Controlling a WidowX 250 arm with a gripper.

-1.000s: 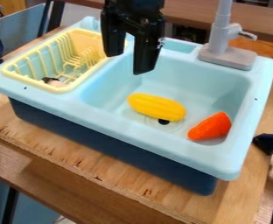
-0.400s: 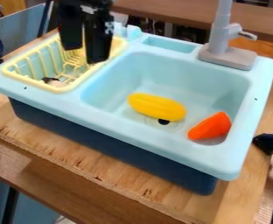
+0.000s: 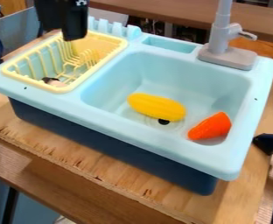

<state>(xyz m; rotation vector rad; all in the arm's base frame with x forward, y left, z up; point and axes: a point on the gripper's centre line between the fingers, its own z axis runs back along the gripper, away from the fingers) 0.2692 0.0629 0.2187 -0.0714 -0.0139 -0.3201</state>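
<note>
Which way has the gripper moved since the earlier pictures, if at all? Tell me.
Yes. Judged against the yellow rack, the gripper has moved toward the view's left and upward, now by the rack's back edge.

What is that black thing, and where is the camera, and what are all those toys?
The black thing is a robot's gripper, the part it picks things up with. It hangs at the top left, near the far end of the yellow rack. I can't see it holding anything.

All the pictures come from one camera that stays put and looks down at a slant.

The pale blue thing is a toy sink, sitting on wood. It has a grey tap at the back. In its bowl lie a yellow toy, maybe corn, and an orange toy, perhaps a bit of carrot. Something small, dark and pinkish lies in the rack, but I can't tell what it is.
</note>
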